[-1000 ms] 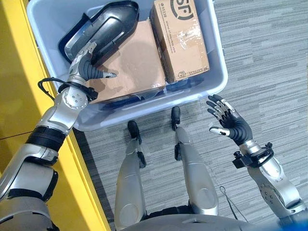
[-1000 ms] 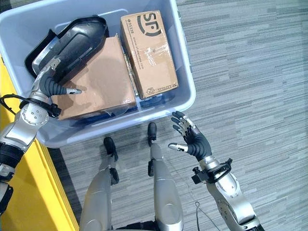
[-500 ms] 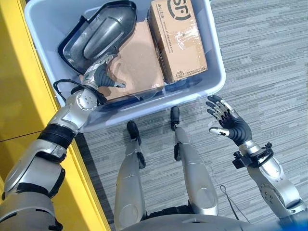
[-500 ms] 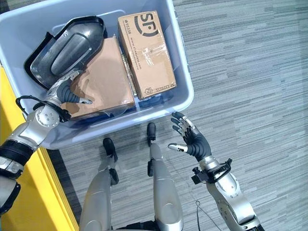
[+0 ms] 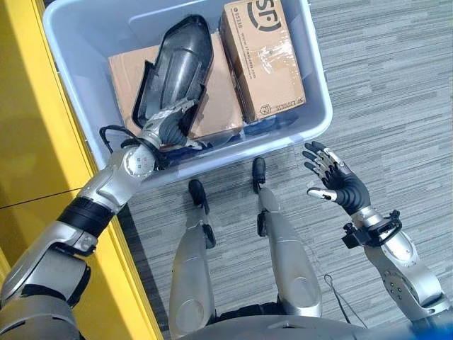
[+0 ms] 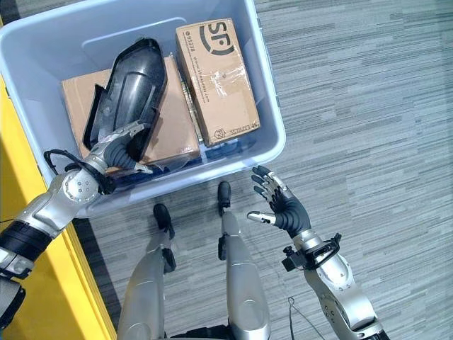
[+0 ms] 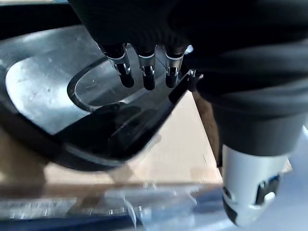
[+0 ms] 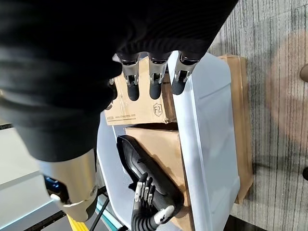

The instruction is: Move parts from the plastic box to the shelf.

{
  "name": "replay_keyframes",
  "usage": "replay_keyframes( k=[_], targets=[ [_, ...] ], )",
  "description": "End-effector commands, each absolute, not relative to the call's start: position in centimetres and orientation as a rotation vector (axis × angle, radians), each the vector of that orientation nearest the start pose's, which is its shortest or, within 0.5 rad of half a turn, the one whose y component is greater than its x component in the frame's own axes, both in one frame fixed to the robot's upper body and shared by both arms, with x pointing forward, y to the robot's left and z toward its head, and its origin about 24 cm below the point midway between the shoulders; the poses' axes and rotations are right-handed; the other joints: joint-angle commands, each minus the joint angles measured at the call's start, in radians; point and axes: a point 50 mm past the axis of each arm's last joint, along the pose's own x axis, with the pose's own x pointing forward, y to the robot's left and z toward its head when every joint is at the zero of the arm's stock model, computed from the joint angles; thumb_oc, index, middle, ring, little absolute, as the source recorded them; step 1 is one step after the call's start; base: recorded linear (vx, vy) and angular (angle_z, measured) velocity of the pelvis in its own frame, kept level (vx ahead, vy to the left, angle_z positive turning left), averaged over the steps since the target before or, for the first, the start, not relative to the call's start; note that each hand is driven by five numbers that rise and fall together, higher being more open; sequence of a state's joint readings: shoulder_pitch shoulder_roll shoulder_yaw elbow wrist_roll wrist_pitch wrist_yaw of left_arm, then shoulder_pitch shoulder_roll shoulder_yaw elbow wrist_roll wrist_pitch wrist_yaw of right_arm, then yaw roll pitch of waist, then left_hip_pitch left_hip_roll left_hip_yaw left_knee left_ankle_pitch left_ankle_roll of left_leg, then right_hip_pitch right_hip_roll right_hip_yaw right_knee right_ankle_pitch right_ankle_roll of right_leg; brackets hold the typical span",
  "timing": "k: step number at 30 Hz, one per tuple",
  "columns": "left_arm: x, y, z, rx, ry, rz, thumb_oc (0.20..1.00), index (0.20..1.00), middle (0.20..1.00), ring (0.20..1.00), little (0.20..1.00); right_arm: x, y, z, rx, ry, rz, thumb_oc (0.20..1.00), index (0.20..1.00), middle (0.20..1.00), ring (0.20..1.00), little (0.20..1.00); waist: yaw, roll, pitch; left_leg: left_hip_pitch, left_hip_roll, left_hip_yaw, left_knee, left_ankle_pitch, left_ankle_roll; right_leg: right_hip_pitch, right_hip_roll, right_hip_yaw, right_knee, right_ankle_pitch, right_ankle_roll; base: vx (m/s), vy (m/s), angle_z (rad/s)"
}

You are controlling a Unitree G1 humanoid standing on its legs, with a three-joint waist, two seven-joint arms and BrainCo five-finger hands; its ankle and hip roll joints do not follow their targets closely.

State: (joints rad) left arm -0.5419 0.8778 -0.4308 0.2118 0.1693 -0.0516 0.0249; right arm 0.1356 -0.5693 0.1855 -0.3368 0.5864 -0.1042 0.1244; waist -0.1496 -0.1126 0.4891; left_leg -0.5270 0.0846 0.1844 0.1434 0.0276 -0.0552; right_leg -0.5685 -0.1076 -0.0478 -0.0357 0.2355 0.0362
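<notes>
Nothing has reached the shelf yet. The plastic box (image 6: 272, 134) on the floor holds a flat cardboard box (image 6: 74, 103), a taller carton (image 6: 216, 78) and the black moulded part (image 6: 127, 92). The left hand (image 6: 120, 150) lays its fingers straight over that part's lower edge; the right hand (image 6: 283, 205) hangs outside, fingers spread.

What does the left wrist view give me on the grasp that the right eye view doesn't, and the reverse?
Left wrist view: close up, the left hand's fingers lie over the glossy inner face of the black moulded plastic part, at its edge.

Right eye view: the whole pale blue plastic box, the printed upright cardboard box, and the right hand open above the grey carpet floor, holding nothing.

Both: the part rests on the flat brown cardboard box.
</notes>
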Motion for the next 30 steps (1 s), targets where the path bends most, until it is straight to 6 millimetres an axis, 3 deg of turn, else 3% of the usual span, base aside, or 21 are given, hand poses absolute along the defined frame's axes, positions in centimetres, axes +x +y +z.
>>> replay_keyframes(
  k=[1,10,14,20,22,30],
  targets=[
    [32.2,22.3,18.6,1.093,-0.367,-0.193,1.0,1.0,1.0,1.0,1.0,20.5,-18.3,11.4,0.061,-0.235,0.414,1.0,1.0,1.0,1.0,1.0,-0.008,0.013,-0.017,-0.002,0.013,-0.028,0.051,-0.008,-0.009,0.057,-0.066,0.03,0.139,-0.121,0.106,0.0,0.0,0.0],
    [29.0,22.8,23.3,0.941,-0.629,-0.113,1.0,1.0,1.0,1.0,1.0,20.1,-18.7,11.7,0.033,-0.243,0.42,1.0,1.0,1.0,1.0,1.0,0.006,0.023,-0.02,-0.003,0.01,-0.032,0.053,-0.008,-0.01,0.059,-0.067,0.028,0.141,-0.123,0.104,0.0,0.0,0.0],
    [27.5,23.3,25.0,0.774,-0.771,0.003,1.0,1.0,1.0,1.0,1.0,19.9,-18.8,11.8,0.028,-0.254,0.421,1.0,1.0,1.0,1.0,1.0,0.018,0.027,-0.019,-0.005,0.008,-0.036,0.053,-0.006,-0.01,0.06,-0.067,0.023,0.143,-0.123,0.103,0.0,0.0,0.0],
    [28.1,23.6,23.5,0.713,-0.742,0.092,1.0,1.0,1.0,1.0,1.0,20.1,-18.5,12.0,0.029,-0.269,0.423,1.0,1.0,1.0,1.0,1.0,0.018,0.02,-0.014,-0.01,0.008,-0.039,0.056,-0.006,-0.008,0.055,-0.066,0.023,0.144,-0.123,0.102,0.0,-0.001,0.01],
    [29.1,23.3,22.1,0.693,-0.703,0.14,1.0,1.0,1.0,1.0,1.0,20.4,-18.3,12.1,0.03,-0.279,0.425,1.0,1.0,1.0,1.0,1.0,0.016,0.014,-0.011,-0.014,0.009,-0.039,0.06,-0.008,-0.006,0.052,-0.065,0.024,0.146,-0.123,0.101,0.0,0.0,0.0],
    [31.6,22.6,19.5,0.67,-0.61,0.274,1.0,1.0,1.0,1.0,1.0,21.0,-17.6,12.6,0.043,-0.306,0.428,1.0,1.0,1.0,1.0,1.0,0.011,-0.004,-0.01,-0.023,0.012,-0.041,0.062,-0.006,-0.004,0.043,-0.062,0.024,0.149,-0.122,0.099,0.0,0.0,0.0]
  ],
)
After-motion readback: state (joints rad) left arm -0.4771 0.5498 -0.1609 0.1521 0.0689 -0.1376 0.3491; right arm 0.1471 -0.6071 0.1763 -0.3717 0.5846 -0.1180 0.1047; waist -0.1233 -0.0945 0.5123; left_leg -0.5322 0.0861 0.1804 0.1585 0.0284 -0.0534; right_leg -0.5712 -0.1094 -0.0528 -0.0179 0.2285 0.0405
